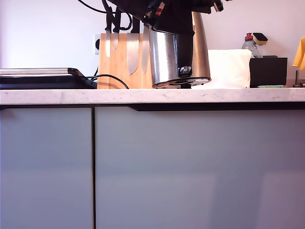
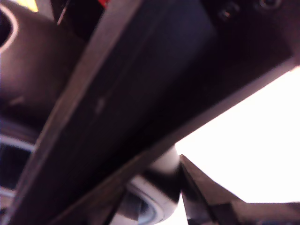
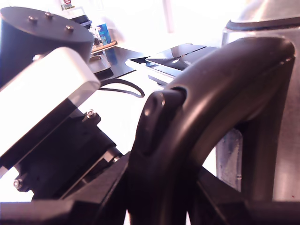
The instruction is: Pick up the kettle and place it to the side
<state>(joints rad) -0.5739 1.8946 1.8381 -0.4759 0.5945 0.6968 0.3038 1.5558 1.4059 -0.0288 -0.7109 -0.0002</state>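
The kettle (image 1: pixel 164 57), brushed steel with a broad black handle (image 1: pixel 185 47), hangs tilted just over the counter (image 1: pixel 152 95) in the middle of the exterior view. Black arm parts (image 1: pixel 157 9) crowd over its top there. In the second wrist view my second gripper (image 3: pixel 159 206) is shut on the handle (image 3: pixel 211 93), with the steel body (image 3: pixel 281 117) behind it. The first wrist view is filled by a blurred dark bar (image 2: pixel 117 108). One fingertip (image 2: pixel 206 197) of my first gripper shows, and I cannot make out how its jaws stand.
A wooden knife block (image 1: pixel 121 62) with several knives stands right behind the kettle. A black cable (image 1: pixel 109 77) and a flat black appliance (image 1: pixel 38 78) lie at the exterior view's left. A white object (image 1: pixel 228 67), black box (image 1: pixel 268 71) and bottle (image 1: pixel 250 45) stand at its right.
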